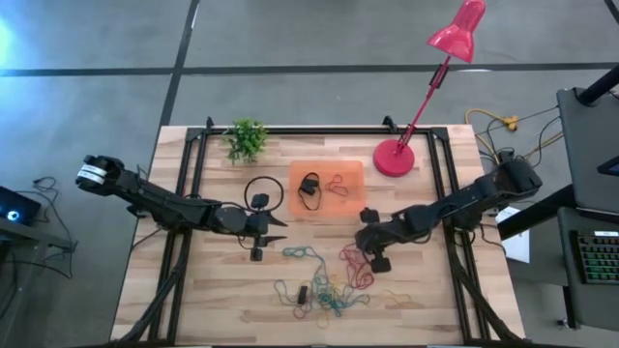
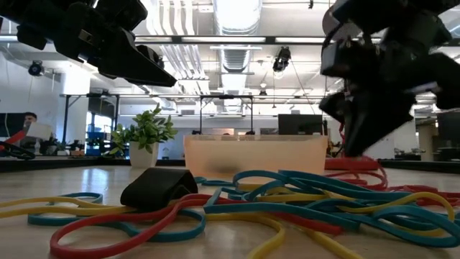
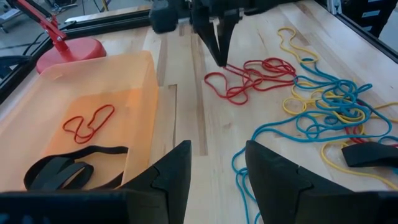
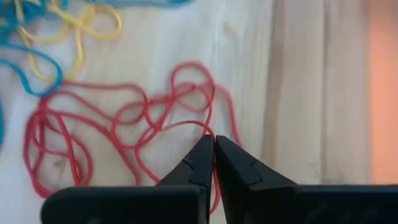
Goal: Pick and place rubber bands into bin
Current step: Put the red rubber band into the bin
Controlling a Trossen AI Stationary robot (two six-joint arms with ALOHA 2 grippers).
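Two arms: I have both over the desk [image 1: 193, 309], left one waiting, right one working.
Left gripper [image 1: 276, 224]: I see it hovering left of the bin, well above the wood; its jaws stand apart with nothing between them.
Bin [image 1: 353, 169]: orange tray at the middle back of the desk; a black band [image 1: 309, 188] and a red band [image 1: 337, 183] lie inside.
Rubber bands [image 1: 324, 290]: most lie loose in a tangle of blue, yellow, green and red in front of the bin.
Red tangle [image 4: 124, 130]: thin, limp loops, very light; I judge they will stretch, snag neighbours and trail when lifted, so a single strand at the edge is the place to pinch.
Right gripper [image 4: 214, 146]: down at the red tangle, jaws closed tip to tip on one red strand.
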